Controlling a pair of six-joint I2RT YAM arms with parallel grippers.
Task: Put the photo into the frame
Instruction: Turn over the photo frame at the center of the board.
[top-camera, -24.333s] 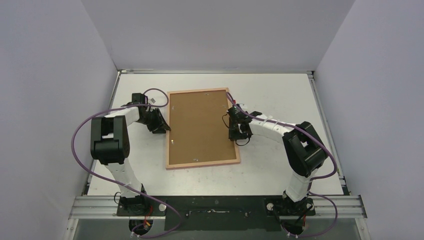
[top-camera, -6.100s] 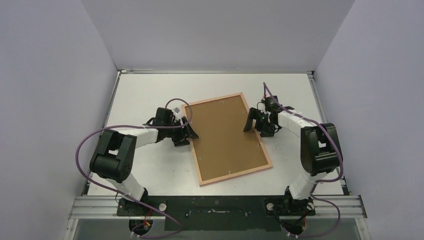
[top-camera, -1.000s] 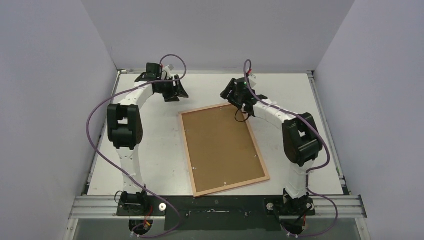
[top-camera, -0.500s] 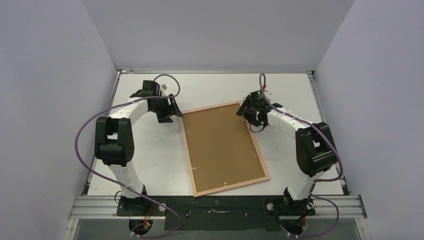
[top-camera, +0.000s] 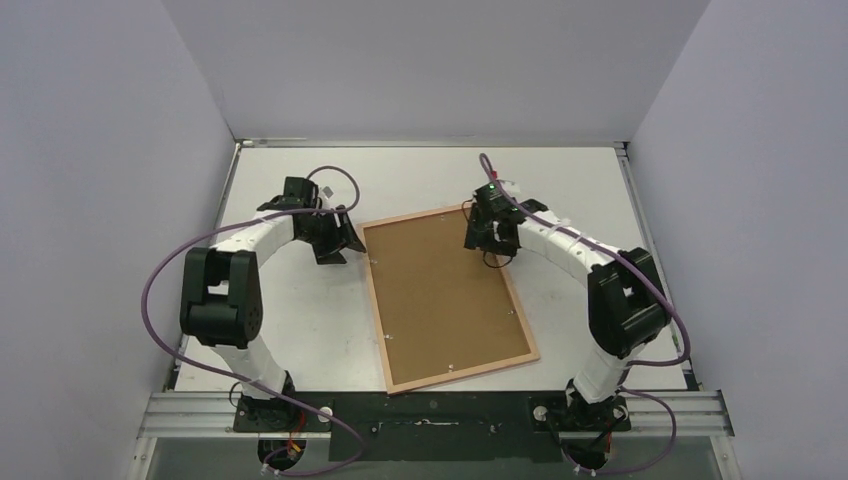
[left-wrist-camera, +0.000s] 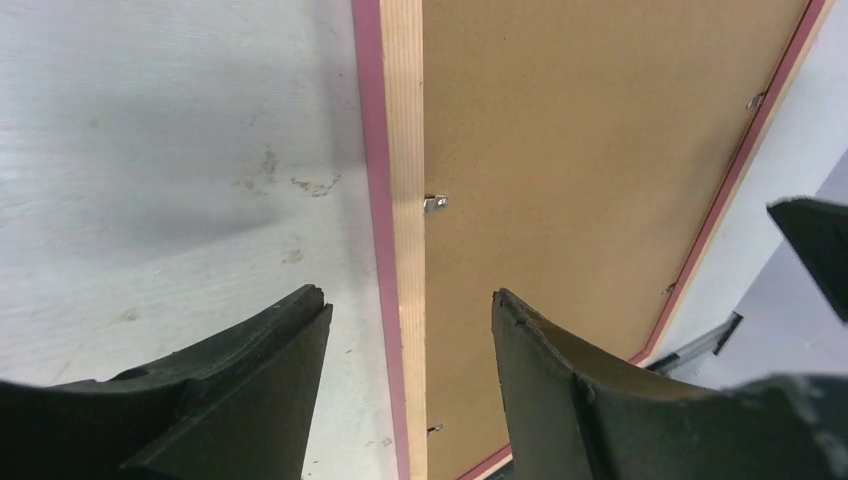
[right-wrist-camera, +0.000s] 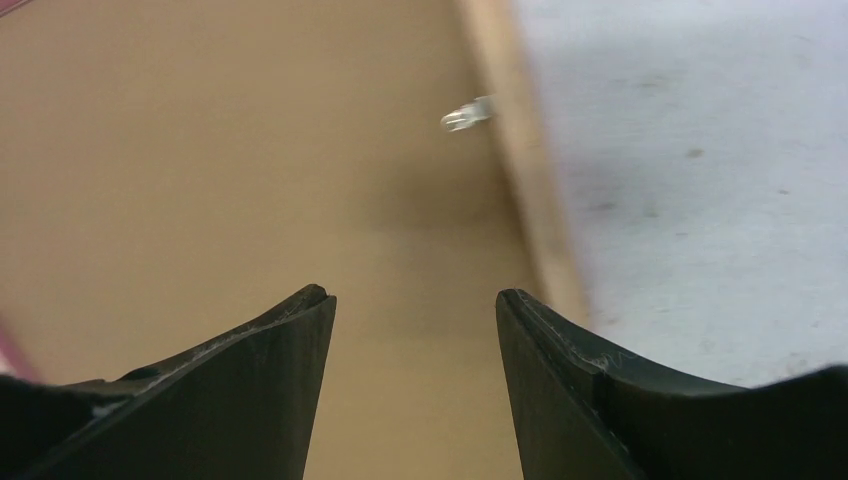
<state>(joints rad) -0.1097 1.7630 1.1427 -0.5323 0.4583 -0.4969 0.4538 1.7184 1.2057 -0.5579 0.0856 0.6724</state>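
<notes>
The frame (top-camera: 376, 305) lies face down on the white surface (top-camera: 290, 320), a bit crooked. The brown board (top-camera: 445, 295) sits in its back. The left hand (left-wrist-camera: 410, 310) is over the frame's left edge, fingers apart. The right hand (right-wrist-camera: 412, 305) is over the far right part, fingers apart too.

Your frame (top-camera: 446, 297) now lies skewed and nearer than at first, and in the last second your left fingers (left-wrist-camera: 240, 390) came from the far edge of the counter (top-camera: 300, 330) to straddle the frame's left edge, your right fingers (right-wrist-camera: 250, 390) moving over its far-right corner.
</notes>
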